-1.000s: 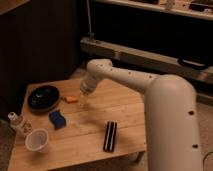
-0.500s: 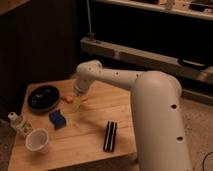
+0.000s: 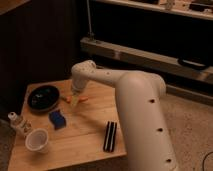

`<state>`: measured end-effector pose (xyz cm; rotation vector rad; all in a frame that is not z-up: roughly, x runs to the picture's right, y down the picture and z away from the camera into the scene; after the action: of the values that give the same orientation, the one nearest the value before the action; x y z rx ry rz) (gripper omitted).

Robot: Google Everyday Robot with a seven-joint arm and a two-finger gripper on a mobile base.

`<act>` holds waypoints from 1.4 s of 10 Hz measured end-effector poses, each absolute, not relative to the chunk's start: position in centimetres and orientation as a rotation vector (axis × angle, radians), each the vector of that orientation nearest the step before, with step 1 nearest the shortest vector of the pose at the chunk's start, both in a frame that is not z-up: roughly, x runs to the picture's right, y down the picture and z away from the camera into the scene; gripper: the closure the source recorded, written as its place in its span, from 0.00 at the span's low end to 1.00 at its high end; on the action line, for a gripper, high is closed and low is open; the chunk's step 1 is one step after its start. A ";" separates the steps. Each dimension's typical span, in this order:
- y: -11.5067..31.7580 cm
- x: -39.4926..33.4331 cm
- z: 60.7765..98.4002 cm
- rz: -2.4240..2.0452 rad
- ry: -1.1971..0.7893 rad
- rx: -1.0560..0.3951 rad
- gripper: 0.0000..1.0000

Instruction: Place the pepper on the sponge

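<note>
The pepper [image 3: 68,99], a slim orange piece, lies on the wooden table [image 3: 90,125] just right of the black dish, with my gripper [image 3: 75,100] directly over its middle, so only its ends show. The white arm reaches down to it from the right. The blue sponge [image 3: 57,119] sits on the table below and left of the gripper, a short gap away, with nothing on it.
A round black dish [image 3: 43,96] is at the table's back left. A white cup [image 3: 37,140] and a small white bottle [image 3: 16,122] stand at the front left. A long black ridged bar [image 3: 110,135] lies at the front right.
The arm has swung left and lowered, bringing the gripper from right of the pepper to directly over it. The pepper and sponge stay where they were.
</note>
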<state>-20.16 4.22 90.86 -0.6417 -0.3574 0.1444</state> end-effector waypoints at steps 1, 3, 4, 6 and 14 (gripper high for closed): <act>4.2 -20.6 91.2 0.147 -0.353 -0.650 0.20; 4.4 -20.5 92.3 0.149 -0.341 -0.667 0.20; 4.6 -20.6 92.7 0.152 -0.343 -0.679 0.20; 4.6 -20.4 93.4 0.169 -0.359 -0.697 0.20; 5.1 -19.7 93.3 0.185 -0.492 -0.811 0.20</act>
<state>-19.70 5.11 93.28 -0.8115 -0.4916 0.1845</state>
